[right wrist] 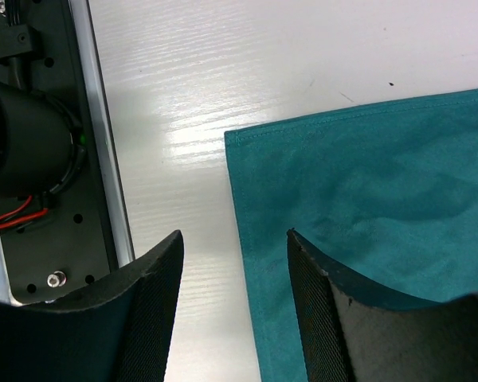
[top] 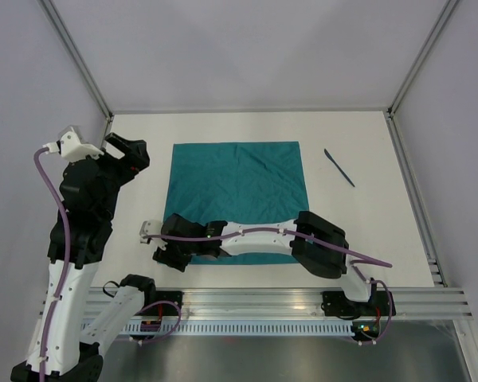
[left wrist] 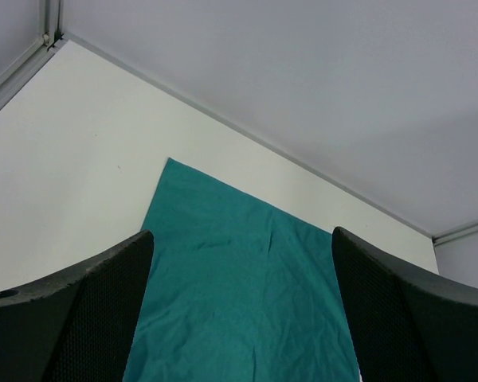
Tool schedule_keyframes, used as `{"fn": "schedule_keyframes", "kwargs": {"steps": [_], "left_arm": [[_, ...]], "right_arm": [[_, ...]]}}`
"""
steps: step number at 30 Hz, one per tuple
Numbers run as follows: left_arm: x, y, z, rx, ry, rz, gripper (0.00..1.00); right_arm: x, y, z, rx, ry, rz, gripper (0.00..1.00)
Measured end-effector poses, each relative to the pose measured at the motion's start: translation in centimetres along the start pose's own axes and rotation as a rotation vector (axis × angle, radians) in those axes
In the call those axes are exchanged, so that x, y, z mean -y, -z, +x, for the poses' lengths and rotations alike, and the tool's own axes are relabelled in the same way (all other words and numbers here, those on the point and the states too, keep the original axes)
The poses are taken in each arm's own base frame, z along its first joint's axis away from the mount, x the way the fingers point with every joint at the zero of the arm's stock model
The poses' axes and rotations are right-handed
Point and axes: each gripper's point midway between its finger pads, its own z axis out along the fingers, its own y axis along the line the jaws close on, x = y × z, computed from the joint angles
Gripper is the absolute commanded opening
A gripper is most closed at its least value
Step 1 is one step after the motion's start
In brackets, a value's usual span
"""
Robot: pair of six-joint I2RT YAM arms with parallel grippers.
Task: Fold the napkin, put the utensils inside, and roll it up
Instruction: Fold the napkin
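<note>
Going left to right: there are two arms, one napkin and one utensil that I can count.

The left gripper [top: 131,155] is up in the air on the left side of the white table [top: 366,231], just off the far-left corner of the napkin [top: 235,187]. Its jaws are spread wide with nothing between them. In the left wrist view both fingers [left wrist: 88,318] frame the teal cloth below, well clear of it.

The napkin is the only one, lying flat and unfolded in the middle of the table. It's roughly square with a few faint creases.

The right arm reaches from its base on the near right all the way across the napkin's near edge. That puts the right gripper [top: 166,248] at the near-left corner. The right wrist view shows it best: one finger [right wrist: 143,318] is over bare table on the near side and the other is over the cloth. The hemmed near edge runs between them, just short of the corner. The jaws are partly apart with a clear gap, and the cloth isn't pinched as far as I can see. I can't tell if the tips are touching the table.

Off to the right, well apart from the napkin, there's one thin dark-blue utensil [top: 339,168] lying at an angle. It's too small to say what kind.
</note>
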Motion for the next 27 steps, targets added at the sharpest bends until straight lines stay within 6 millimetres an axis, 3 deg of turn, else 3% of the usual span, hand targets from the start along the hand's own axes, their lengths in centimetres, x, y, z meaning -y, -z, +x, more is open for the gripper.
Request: {"fn": "schedule_keyframes", "kwargs": {"steps": [14,22,27], "left_arm": [[-0.4,-0.3,0.4,-0.015,-0.023,-0.02,0.96],[-0.6,-0.1,0.1,-0.003,-0.029,-0.028,0.96],[-0.8,0.2,0.0,0.0,-0.037,-0.032,0.96]], "right_arm": [[-2.3,-2.5,-0.8,0.01,0.044,0.004,0.58],[-1.6,-4.7,-1.1,0.014,0.063,0.05,0.57],[-0.9,-5.6,-0.2,-0.005,0.07,0.084,0.57]]}}
